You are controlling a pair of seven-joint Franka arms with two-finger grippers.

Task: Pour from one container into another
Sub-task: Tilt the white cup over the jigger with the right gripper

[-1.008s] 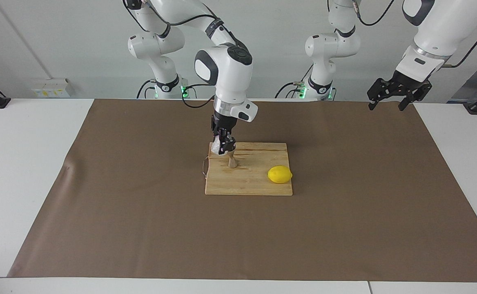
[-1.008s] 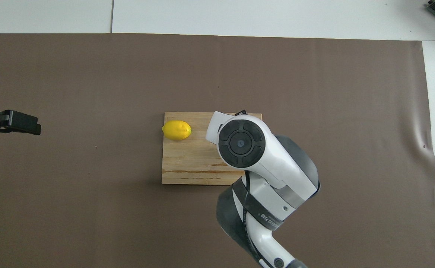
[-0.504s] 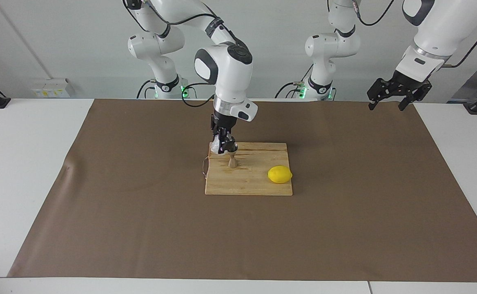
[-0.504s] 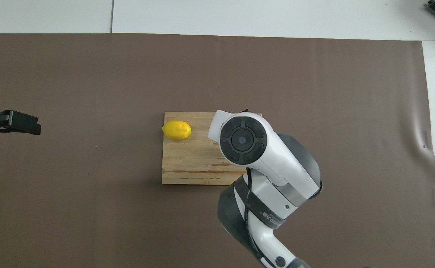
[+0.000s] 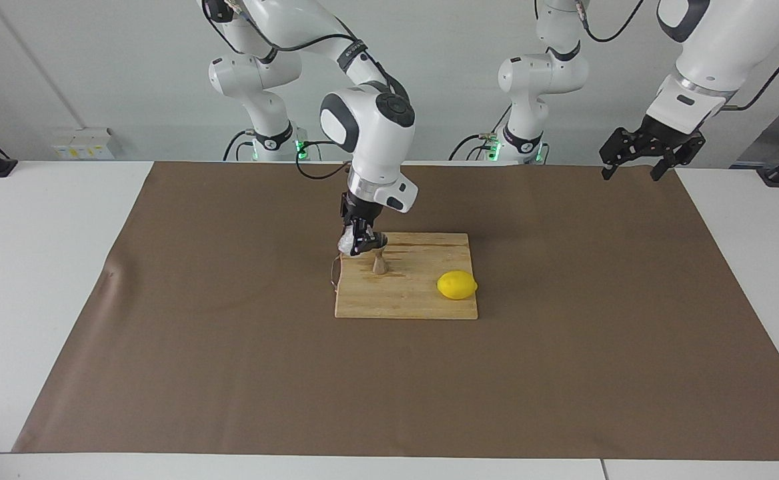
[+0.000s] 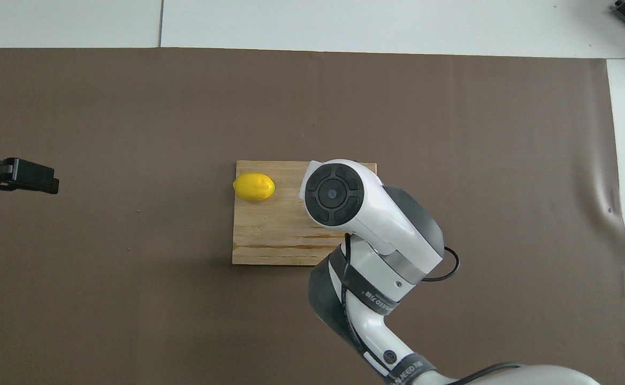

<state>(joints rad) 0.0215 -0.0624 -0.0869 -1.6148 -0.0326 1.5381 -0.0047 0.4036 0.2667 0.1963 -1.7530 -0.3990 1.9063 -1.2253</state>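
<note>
My right gripper (image 5: 361,240) is shut on the clear glass cup (image 5: 349,242) and holds it tilted just above the board, beside the top of the silver jigger (image 5: 379,265). The jigger stands upright on the wooden cutting board (image 5: 416,303), near its edge toward the right arm's end. In the overhead view the right arm's wrist hides the cup, the jigger and the gripper. My left gripper (image 5: 631,172) is open and empty, and waits high over the brown mat's corner at the left arm's end; it also shows in the overhead view (image 6: 50,183).
A yellow lemon (image 5: 457,285) lies on the board toward the left arm's end, also seen from overhead (image 6: 254,187). A thin wire loop (image 5: 333,273) sticks out at the board's edge. A brown mat (image 5: 229,347) covers the table.
The right wrist has leaned over, tipping the glass cup further beside the jigger. The jigger, the lemon and the left arm have not moved.
</note>
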